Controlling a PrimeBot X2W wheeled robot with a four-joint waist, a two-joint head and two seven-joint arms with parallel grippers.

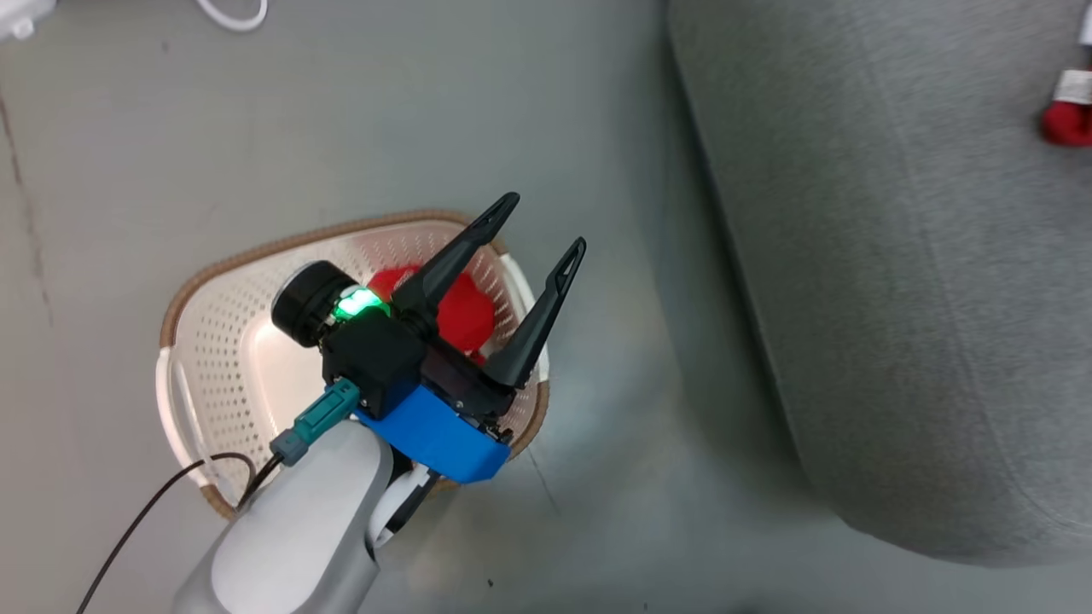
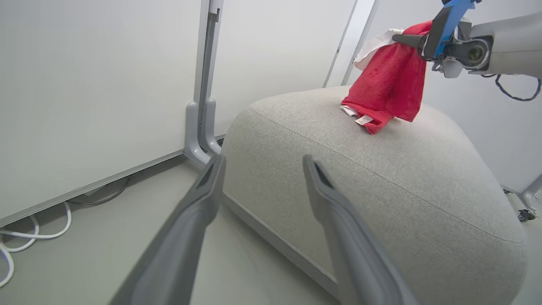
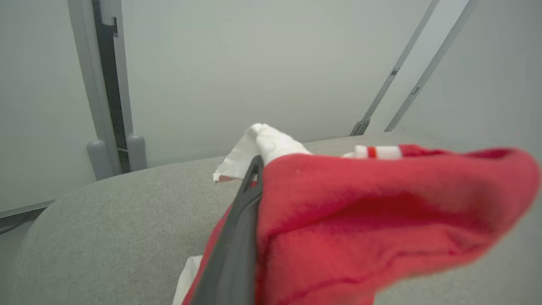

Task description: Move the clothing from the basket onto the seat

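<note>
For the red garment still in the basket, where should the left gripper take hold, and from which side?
Probably the red garment's bunched top, coming straight down from above: the basket walls block side approaches, and the open left gripper hovers over it.

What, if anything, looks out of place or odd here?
Nothing stands out. One red garment lies in the basket below the open left gripper; the other garment hangs from the shut right gripper, its lower end touching the seat. No clothing on the floor.
</note>
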